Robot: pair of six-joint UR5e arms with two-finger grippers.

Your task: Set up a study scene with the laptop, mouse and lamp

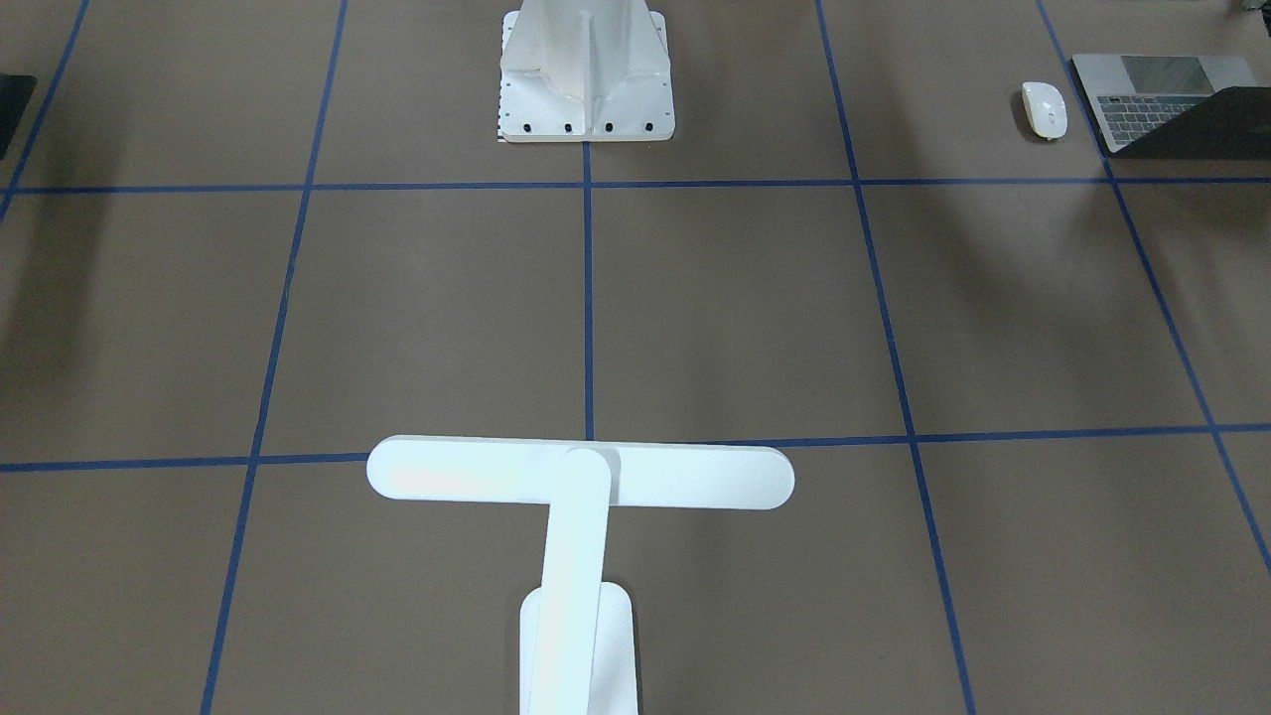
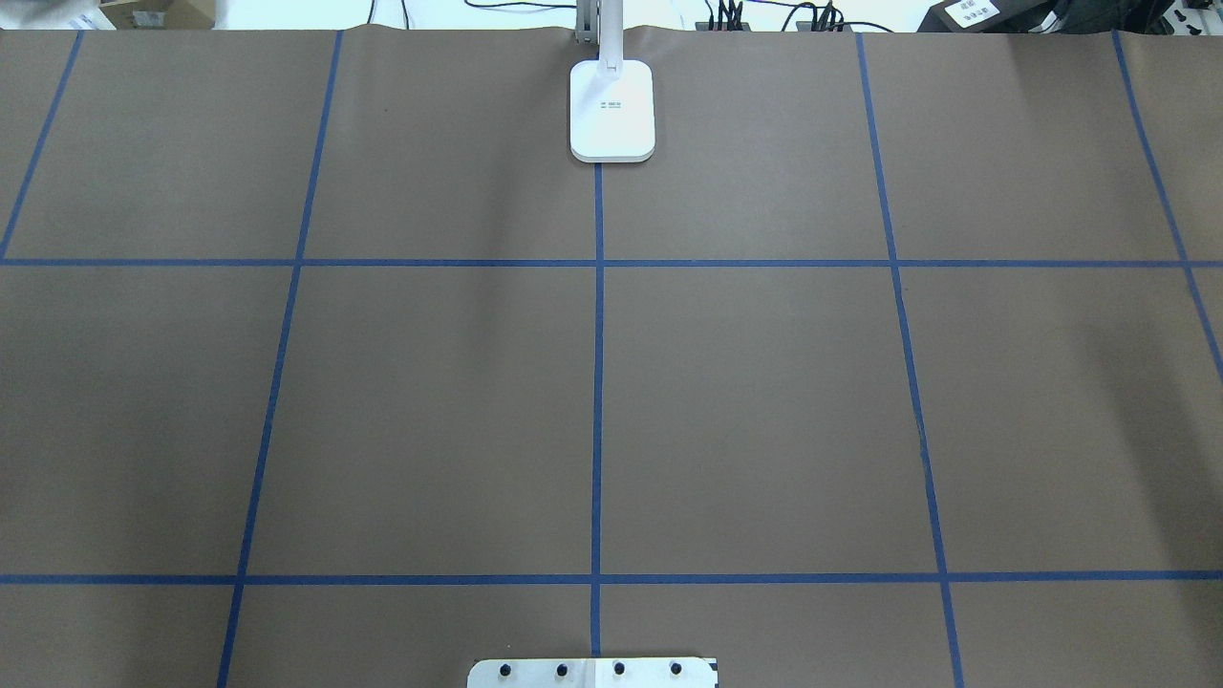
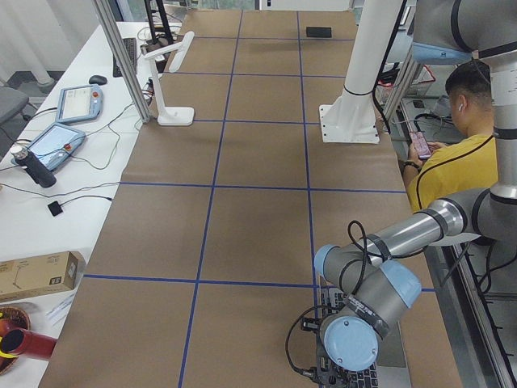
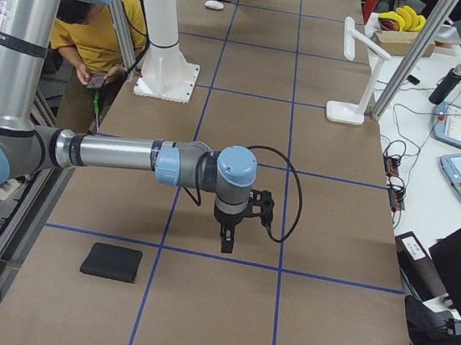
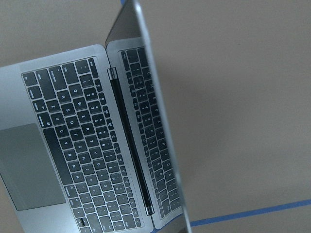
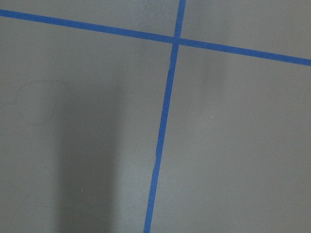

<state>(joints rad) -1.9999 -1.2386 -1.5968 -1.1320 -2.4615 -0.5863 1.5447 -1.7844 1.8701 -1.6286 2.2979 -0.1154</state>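
Right hand [image 4: 226, 241] hangs over the brown desk [image 4: 245, 124], left hand [image 3: 329, 375] over the open grey metal laptop [image 1: 1142, 104]; wide or narrow, I cannot tell. Seen from the front-facing camera, the small white oval mouse [image 1: 1045, 109] sits at the laptop's nine o'clock, and the white T-shaped lamp [image 1: 579, 477] at the view's six o'clock.

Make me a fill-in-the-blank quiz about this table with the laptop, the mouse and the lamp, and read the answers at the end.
1. The laptop sits with its lid ____.
2. The mouse lies right beside the ____.
3. In the front-facing view, the head and arm of the lamp form the letter ____.
4. The tape marking squares on the table is ____.

Answers: open; laptop; T; blue.
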